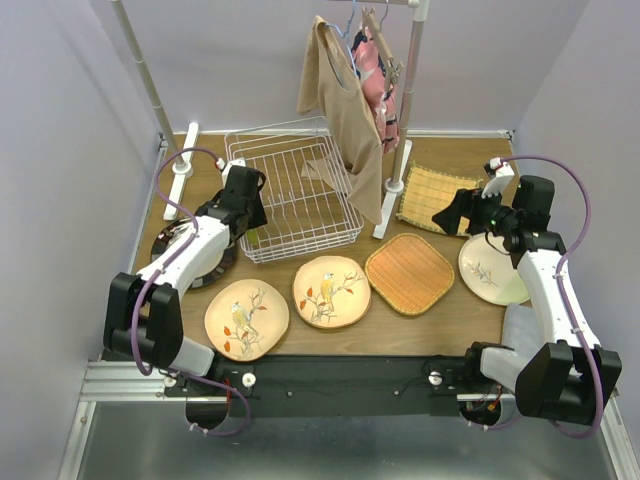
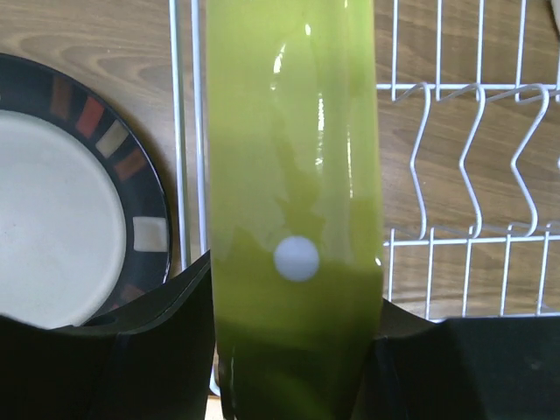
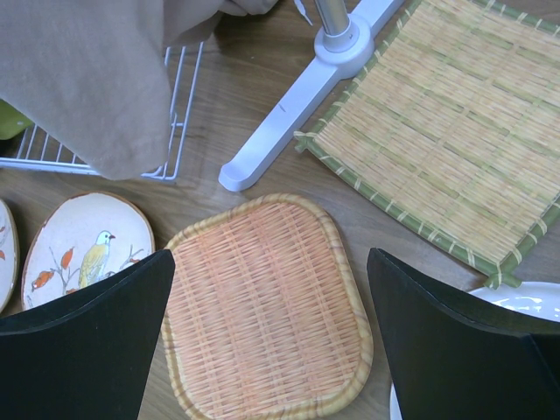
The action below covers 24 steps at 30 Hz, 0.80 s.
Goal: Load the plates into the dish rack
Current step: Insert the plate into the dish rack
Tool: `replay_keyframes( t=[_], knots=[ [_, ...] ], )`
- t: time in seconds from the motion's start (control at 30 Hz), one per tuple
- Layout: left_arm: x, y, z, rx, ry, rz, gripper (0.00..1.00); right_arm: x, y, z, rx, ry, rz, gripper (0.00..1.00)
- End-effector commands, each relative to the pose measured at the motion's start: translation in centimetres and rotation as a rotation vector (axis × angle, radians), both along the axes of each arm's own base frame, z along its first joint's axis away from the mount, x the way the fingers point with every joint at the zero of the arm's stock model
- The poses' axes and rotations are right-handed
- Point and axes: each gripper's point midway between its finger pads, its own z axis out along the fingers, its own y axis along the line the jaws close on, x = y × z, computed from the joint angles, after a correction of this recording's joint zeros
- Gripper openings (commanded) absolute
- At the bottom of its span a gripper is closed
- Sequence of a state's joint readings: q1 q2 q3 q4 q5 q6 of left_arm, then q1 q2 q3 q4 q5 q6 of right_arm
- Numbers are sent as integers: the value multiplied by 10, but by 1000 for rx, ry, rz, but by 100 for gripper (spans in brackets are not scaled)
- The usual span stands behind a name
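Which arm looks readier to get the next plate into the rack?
Left. Its gripper holds a green plate on edge at the rack's left rim. The right gripper hangs open and empty over the orange woven plate.

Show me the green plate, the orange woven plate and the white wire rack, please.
green plate (image 2: 293,157): left wrist view, its glossy face.
orange woven plate (image 3: 262,306): right wrist view, its woven middle.
white wire rack (image 1: 285,195): top view, its bare wire floor.
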<state>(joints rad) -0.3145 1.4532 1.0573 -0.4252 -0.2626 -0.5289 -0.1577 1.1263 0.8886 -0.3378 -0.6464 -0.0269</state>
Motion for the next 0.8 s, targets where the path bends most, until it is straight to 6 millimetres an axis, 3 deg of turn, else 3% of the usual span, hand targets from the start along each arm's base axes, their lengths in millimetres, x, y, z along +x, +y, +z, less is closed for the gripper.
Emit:
replay_keyframes(
  t=[0.0, 0.17, 0.37, 0.4, 0.47, 0.63, 0.77],
  knots=[
    [-23, -7, -21, -53, 104, -4, 51, 0, -2, 1, 0, -14, -6, 100],
    [-20, 7, -4, -5, 67, 38, 52, 0, -2, 0, 0, -11, -4, 100],
    [-10, 27, 33, 35, -11, 84, 54, 0, -2, 0, 0, -11, -4, 100],
    [-10, 30, 38, 36, -20, 88, 60, 0, -2, 0, 0, -13, -4, 100],
    [-7, 35, 43, 44, -29, 92, 60, -1, -2, -1, -1, -10, -6, 100],
    [-4, 34, 48, 39, -35, 80, 60, -1, -2, 0, -1, -12, -2, 100],
    [-2, 26, 64, 7, -72, 44, 60, -1, -1, 0, 0, -14, 3, 100]
  ],
)
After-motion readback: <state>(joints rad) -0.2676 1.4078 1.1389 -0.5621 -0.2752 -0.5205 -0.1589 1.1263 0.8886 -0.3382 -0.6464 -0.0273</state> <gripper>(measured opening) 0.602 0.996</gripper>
